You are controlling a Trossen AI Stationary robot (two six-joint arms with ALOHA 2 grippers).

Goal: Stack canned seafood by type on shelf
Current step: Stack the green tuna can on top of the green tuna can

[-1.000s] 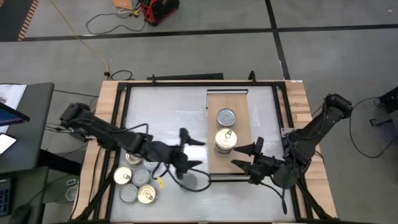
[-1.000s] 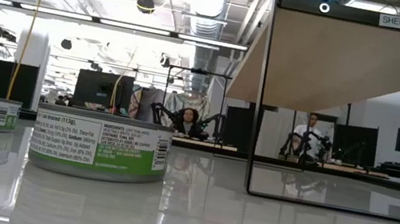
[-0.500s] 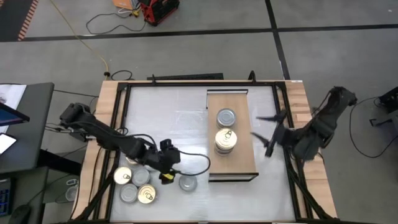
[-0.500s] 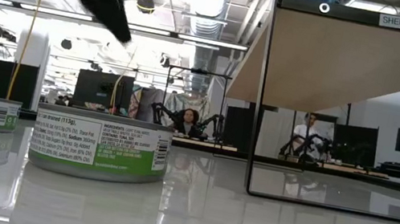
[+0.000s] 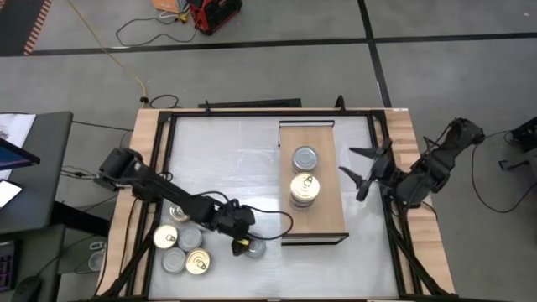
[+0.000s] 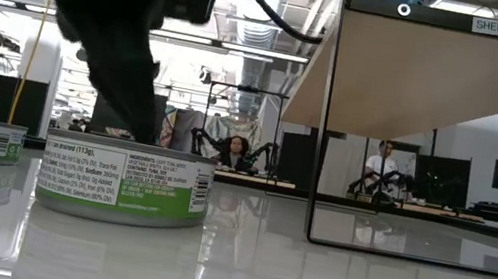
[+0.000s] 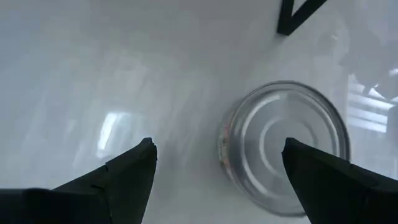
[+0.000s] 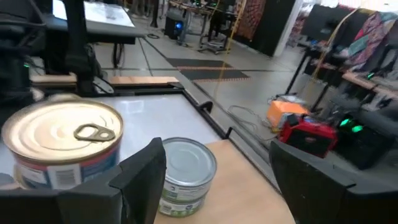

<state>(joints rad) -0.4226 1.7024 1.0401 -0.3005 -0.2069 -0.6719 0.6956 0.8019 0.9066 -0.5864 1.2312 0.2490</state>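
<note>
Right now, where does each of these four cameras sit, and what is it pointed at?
High view: overhead, straight down on the table, shelf and both arms.
Low view: at tabletop height, level past a green-label tin; the left arm hangs above.
Left wrist view: down past open left gripper at a silver-lid tin.
Right wrist view: across the shelf past open right gripper.
High and right wrist share the gold-lid stack.

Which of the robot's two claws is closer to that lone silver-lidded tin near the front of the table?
The left gripper. It hangs open directly over the silver-lidded tin. The right gripper is open too, far off beyond the shelf.
</note>
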